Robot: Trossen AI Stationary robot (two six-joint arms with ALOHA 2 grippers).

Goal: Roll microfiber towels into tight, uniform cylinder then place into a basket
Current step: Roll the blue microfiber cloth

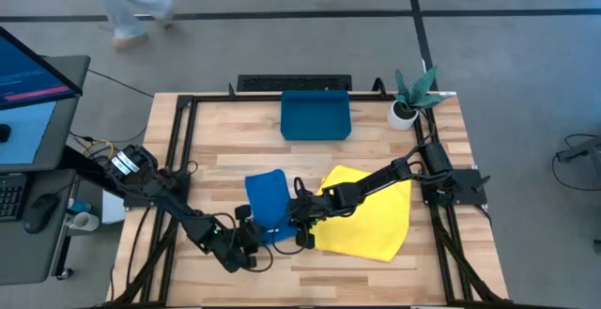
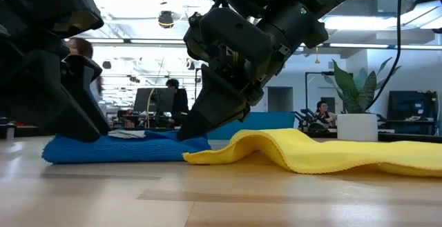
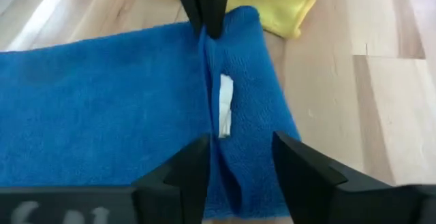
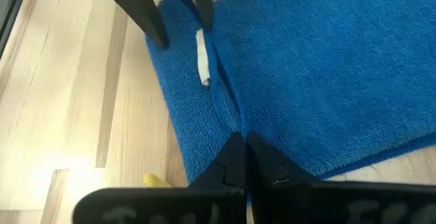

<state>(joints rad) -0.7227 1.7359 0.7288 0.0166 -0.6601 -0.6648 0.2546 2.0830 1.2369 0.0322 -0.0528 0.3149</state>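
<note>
The blue towel [image 1: 267, 204] lies folded on the counter [image 1: 235, 149], just beside the yellow towel [image 1: 371, 217]. The left claw [image 3: 238, 163] stands parted astride a raised fold near the towel's white tag [image 3: 225, 105]. The right claw [image 4: 242, 157] is pinched closed on that same fold from the opposite side. The basket [image 1: 315, 117] sits well apart, near the counter's far edge.
</note>
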